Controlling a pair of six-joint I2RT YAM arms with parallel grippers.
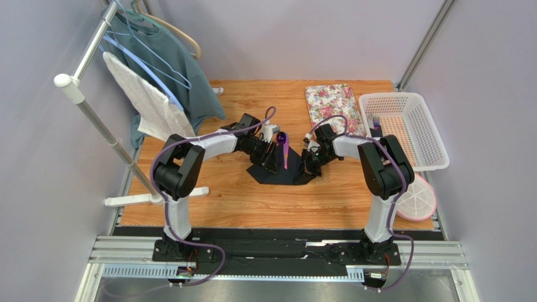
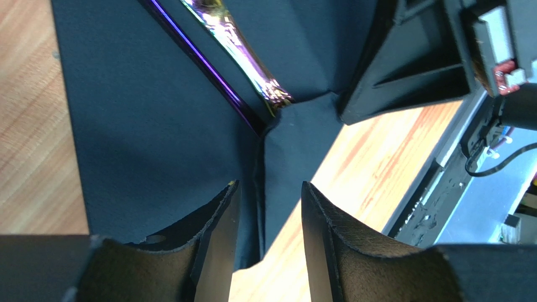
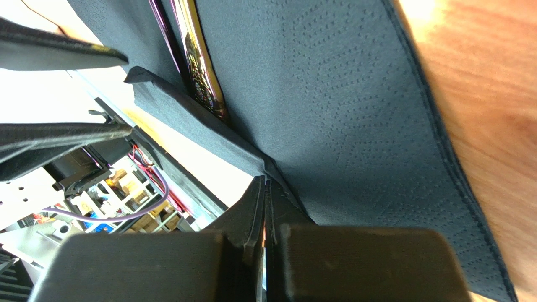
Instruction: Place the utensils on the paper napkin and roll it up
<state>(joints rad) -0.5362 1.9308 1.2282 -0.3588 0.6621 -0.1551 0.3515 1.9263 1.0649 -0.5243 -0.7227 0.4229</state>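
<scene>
Partly, utensils (image 2: 242,47) beneath napkin (image 2: 145,126) fold.

Your right gripper (image 3: 265,195) is pinching a folded edge of the paper napkin (image 3: 353,113), fingers pressing tight together; a glossy purple utensil (image 3: 200,69) is lying along the crease, wooden table (image 3: 498,94) showing beyond.

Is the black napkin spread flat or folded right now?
Partly folded. A flap of the paper napkin laps over the ends of the purple utensils, the right gripper pinches that fold, and the rest is spread out.
</scene>
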